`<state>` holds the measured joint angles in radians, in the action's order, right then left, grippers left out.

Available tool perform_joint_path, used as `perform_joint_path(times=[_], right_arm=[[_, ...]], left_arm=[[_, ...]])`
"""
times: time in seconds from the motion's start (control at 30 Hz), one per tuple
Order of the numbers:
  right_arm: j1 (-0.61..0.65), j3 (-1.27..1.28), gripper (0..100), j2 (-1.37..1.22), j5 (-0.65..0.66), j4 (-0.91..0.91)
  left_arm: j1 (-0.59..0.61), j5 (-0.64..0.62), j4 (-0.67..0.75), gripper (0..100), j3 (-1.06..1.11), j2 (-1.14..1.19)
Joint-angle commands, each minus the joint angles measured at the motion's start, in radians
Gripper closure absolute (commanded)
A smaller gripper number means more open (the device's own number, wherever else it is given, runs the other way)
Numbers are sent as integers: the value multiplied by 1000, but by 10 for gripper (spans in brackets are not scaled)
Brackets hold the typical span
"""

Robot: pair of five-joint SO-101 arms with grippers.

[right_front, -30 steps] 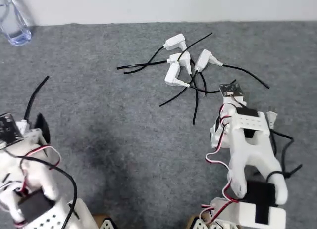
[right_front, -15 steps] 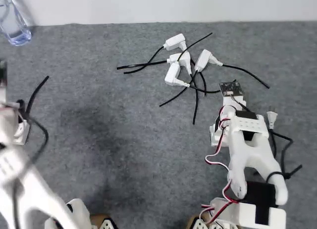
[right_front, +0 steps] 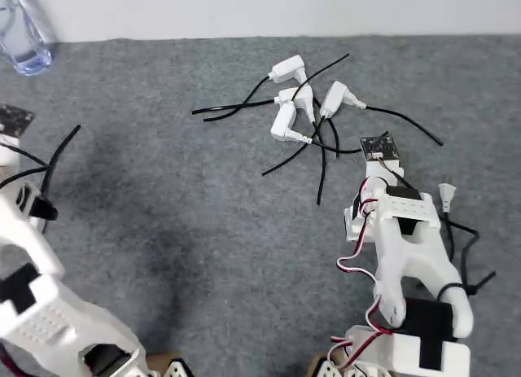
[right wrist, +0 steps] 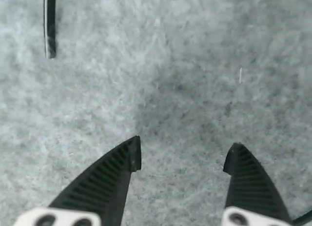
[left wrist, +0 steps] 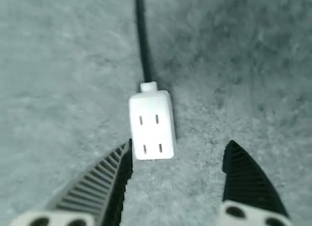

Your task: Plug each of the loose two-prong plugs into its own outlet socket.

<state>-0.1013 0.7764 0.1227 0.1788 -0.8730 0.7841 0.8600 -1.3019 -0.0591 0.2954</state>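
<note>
Boxy white 4-slot outlet block on fuzzy grey carpet — left gripper splayed beside it, right gripper splayed too; tangled plugs well apart.

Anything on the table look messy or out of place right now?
Yes. Four white connectors lie in a heap at the far middle of the grey mat, their black cords crossing over one another in a tangle. One two-prong plug lies apart, beside the right arm. Nothing looks broken or spilled.
</note>
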Motion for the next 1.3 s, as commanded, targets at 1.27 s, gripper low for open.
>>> perform_joint_path(times=[1.27], right_arm=[[31,-5,728,31,15,13]], left_arm=[[-5,-153,164,931,-59,272]])
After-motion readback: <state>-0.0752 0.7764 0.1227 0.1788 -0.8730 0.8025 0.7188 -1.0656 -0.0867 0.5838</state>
